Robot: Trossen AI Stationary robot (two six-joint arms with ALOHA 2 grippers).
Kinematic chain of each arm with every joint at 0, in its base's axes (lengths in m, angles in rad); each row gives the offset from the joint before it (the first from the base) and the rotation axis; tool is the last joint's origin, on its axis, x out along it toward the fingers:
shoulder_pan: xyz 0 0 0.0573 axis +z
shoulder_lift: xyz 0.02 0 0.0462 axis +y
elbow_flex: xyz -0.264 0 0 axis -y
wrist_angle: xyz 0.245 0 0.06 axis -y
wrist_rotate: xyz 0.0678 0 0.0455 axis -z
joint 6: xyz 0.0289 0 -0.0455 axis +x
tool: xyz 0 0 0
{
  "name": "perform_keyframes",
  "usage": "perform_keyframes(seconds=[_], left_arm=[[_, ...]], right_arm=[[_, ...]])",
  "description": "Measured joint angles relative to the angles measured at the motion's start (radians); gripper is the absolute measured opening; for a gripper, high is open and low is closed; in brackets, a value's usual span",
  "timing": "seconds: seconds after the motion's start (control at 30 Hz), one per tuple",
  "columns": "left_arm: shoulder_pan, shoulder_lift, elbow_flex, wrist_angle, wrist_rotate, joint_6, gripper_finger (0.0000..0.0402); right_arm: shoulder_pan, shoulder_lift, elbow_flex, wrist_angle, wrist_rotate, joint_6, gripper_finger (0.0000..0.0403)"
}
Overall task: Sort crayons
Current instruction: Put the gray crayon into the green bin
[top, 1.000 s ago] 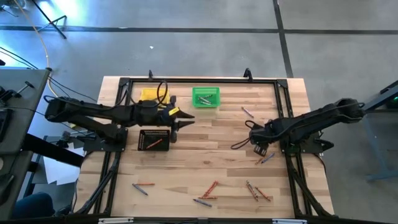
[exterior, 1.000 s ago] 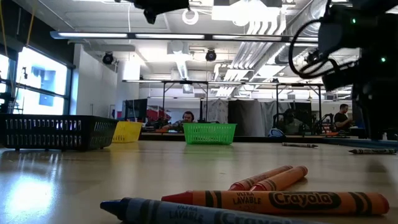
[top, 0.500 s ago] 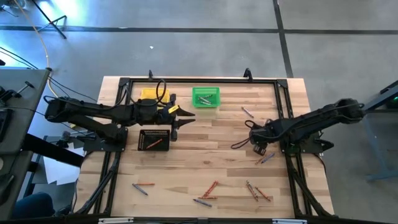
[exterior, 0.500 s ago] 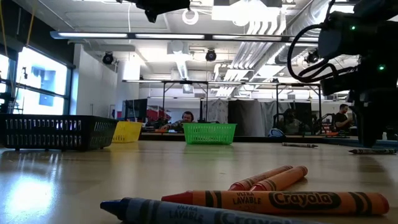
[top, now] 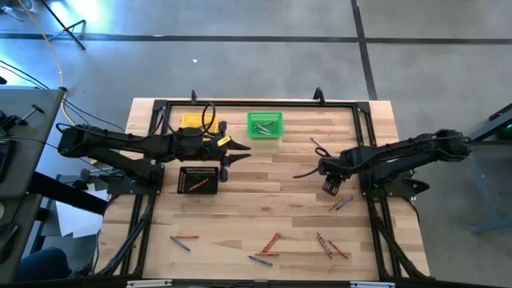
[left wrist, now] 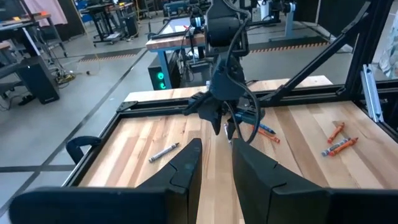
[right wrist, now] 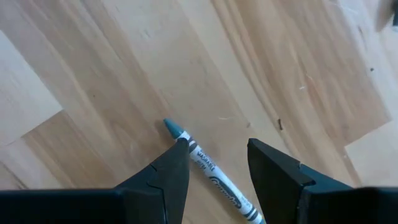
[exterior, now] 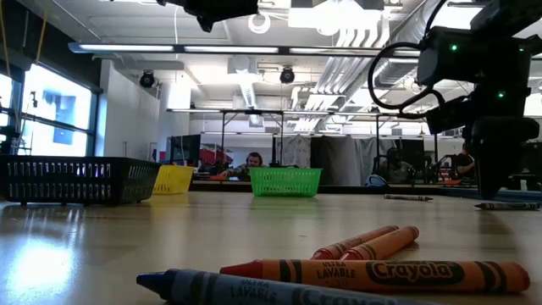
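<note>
One blue-grey crayon (right wrist: 211, 165) lies flat on the wooden table (right wrist: 93, 68), its long axis diagonal. Its tip points away from the right gripper (right wrist: 214, 168), whose parted fingers straddle it without clamping. Left gripper (top: 234, 152) hovers by the black bin (top: 198, 179), its fingers nearly together on nothing.

I'm seeing the right gripper (top: 329, 186) dipping slightly over the pair of crayons (top: 342, 204) on the desk, drifting toward the desk's far side (the arm is straightening out as it goes). In the low view it is sliding leftward, still over the crayon (exterior: 506, 206).
</note>
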Motion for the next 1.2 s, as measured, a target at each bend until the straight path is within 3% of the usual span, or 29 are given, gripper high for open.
perform_keyframes(seconds=[0.33, 0.63, 0.83, 1.0, 1.2], left_arm=[[0.0, 0.0, 0.0, -0.016, 0.0, -0.003, 0.0074], [0.0, 0.0, 0.0, -0.023, 0.0, -0.011, 0.0074], [0.0, 0.0, 0.0, -0.028, -0.001, -0.011, 0.0074], [-0.001, 0.0, 0.0, -0.028, -0.001, -0.011, 0.0074], [-0.001, 0.0, 0.0, -0.032, -0.001, -0.012, 0.0074]], right_arm=[[-0.005, 0.009, 0.0, 0.015, -0.042, -0.045, 0.0155], [-0.005, 0.155, 0.008, 0.042, -0.039, -0.079, 0.0155], [-0.005, 0.175, 0.01, 0.044, -0.046, -0.075, 0.0149], [-0.006, 0.175, 0.007, 0.063, -0.08, -0.044, 0.0107], [-0.006, 0.175, 0.006, 0.085, -0.093, 0.014, 0.0018]])
